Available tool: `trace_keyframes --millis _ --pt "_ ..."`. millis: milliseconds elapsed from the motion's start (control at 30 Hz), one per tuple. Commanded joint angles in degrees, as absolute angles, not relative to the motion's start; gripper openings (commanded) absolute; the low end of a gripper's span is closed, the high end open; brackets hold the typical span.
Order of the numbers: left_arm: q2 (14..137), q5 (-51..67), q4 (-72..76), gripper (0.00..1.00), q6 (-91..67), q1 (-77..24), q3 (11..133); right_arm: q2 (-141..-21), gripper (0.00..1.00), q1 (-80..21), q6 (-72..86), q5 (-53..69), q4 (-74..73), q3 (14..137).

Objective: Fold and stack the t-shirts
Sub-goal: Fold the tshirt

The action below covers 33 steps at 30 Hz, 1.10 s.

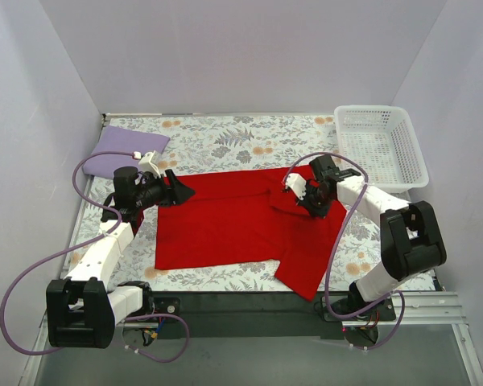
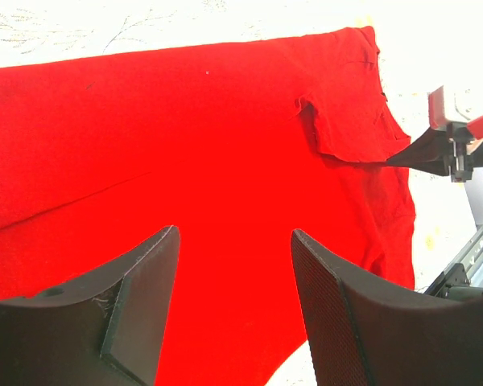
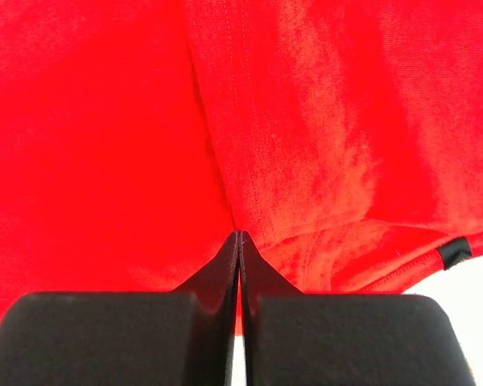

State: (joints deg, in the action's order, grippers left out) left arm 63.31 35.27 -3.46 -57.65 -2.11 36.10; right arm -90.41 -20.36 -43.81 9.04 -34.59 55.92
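Currently you are folding the red t-shirt [image 1: 225, 225], which lies spread flat across the middle of the table [image 1: 225, 137]. The lavender t-shirt [image 1: 125, 153] sits as a folded pad at the far left corner, well apart from it.

Your right tool [image 1: 314, 203] is clenched, its 2 fingers pressed together at the shirt's right sleeve. The left wrist view shows that sleeve flap turned in over the body. I judge the tool is grasping the flap, though only a sliver of red shows between the fingers.

Your left tool [image 1: 175, 190] is released, jaws wide, well above the shirt's left edge with nothing in it.

By my reading, 1 shirt is done and this 1 has barely begun. The next move calls for laying the sleeve flat and letting go, then closing the left tool on its edge to fold across. Stacking comes last.
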Motion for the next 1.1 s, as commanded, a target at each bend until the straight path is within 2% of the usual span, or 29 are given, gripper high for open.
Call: trace_keyframes --millis 0,633,700,767,867,967,1067 --pt "61.7 36.3 -3.25 0.57 -57.04 -2.46 36.56 -87.72 0.01 -20.48 -43.86 9.75 -36.12 55.28" --pt "61.87 36.12 -3.25 0.57 -57.04 -2.55 36.48 -85.25 0.02 -20.57 -42.98 13.88 -39.72 54.66" --pt "61.88 36.04 -3.34 0.57 -57.13 -2.64 36.39 -84.9 0.21 -20.57 -42.45 14.32 -40.25 55.45" --pt "61.88 35.6 -3.34 0.57 -57.13 -2.64 36.47 -83.86 0.35 -20.39 -42.01 14.77 -40.69 57.56" --pt "61.53 33.49 -3.78 0.57 -57.22 -2.64 36.39 -82.45 0.42 -18.99 -40.43 15.29 -40.69 62.04" --pt "61.08 28.67 -5.0 0.57 -57.57 -2.64 36.39 -81.91 0.44 -14.62 -37.45 18.27 -40.52 67.04" --pt "61.7 22.44 -7.11 0.57 -57.92 -2.64 37.09 -82.09 0.45 -8.03 -34.73 26.78 -39.73 69.6"
